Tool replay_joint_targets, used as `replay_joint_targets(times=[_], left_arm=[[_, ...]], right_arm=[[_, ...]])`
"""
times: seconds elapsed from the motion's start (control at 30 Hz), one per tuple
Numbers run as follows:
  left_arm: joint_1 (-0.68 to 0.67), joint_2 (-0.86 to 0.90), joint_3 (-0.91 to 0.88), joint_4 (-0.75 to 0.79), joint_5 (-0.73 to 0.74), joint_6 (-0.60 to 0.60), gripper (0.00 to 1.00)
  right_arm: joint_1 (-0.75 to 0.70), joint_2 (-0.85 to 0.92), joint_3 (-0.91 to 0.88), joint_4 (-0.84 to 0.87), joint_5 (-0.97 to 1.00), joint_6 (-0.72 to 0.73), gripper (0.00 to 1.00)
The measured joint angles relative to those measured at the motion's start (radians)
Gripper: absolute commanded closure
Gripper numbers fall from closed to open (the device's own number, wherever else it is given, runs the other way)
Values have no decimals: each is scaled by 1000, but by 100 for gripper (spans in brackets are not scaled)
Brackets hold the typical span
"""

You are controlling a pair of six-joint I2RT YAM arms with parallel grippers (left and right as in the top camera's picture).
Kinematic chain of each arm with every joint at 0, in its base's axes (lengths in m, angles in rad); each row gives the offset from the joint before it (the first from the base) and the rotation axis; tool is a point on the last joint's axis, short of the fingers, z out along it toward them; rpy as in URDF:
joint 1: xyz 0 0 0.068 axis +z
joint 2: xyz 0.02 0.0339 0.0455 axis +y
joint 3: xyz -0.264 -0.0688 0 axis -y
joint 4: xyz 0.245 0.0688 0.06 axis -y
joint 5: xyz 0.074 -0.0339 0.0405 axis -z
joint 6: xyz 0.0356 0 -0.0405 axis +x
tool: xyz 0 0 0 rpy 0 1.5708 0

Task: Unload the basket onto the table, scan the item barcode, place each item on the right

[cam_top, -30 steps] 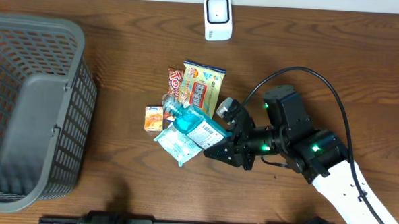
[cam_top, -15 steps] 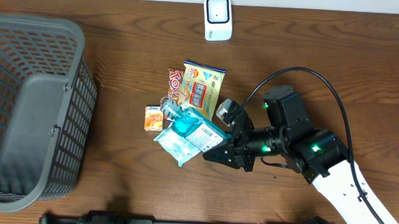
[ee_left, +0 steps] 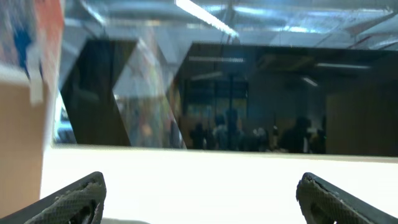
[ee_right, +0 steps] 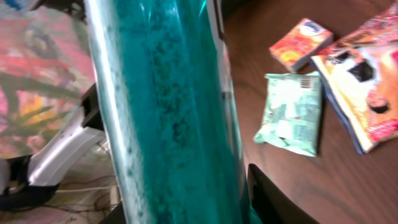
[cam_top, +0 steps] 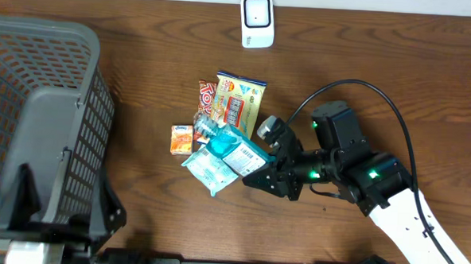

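The item is a clear bottle of blue-green liquid [cam_top: 223, 145] with a white barcode label [cam_top: 250, 155] facing up. It lies tilted over the pile of packets, cap towards the left. My right gripper [cam_top: 263, 155] is shut on its lower end. In the right wrist view the bottle [ee_right: 168, 112] fills the middle between the dark fingers [ee_right: 270, 196]. The white scanner [cam_top: 257, 21] stands at the table's far edge, well apart from the bottle. My left gripper [ee_left: 199, 196] is open and holds nothing; it faces a window. The left arm [cam_top: 56, 232] shows at the bottom left.
Under and beside the bottle lie a small orange box [cam_top: 181, 139], a mint-green packet [cam_top: 210, 171], a red snack packet [cam_top: 207, 99] and a yellow-green packet [cam_top: 240, 102]. A large grey mesh basket [cam_top: 36, 131] fills the left side. A black cable [cam_top: 380, 98] loops over the right arm.
The left arm has come into the overhead view at the bottom left, over the basket's near edge. The right gripper and bottle have barely shifted.
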Motion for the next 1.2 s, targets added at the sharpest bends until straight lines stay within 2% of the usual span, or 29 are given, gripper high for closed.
replay_joint_targets(times=[0.13, 0.3, 0.67, 0.97, 1.2], left_arm=[[0, 0, -73, 10, 0, -97, 2], [-8, 0, -117, 12, 0, -154, 2], [-33, 0, -124, -9, 0, -179, 2], [-33, 24, -217, -221, 0, -180, 2], [-33, 52, -290, -244, 0, -180, 2]], right_arm=[[-16, 0, 0, -2, 21, 0, 99], [-22, 0, 0, -5, 29, 0, 99], [-22, 0, 0, -6, 61, 0, 99], [-21, 0, 0, -16, 97, 12, 99], [-22, 0, 0, -34, 244, 19, 99]])
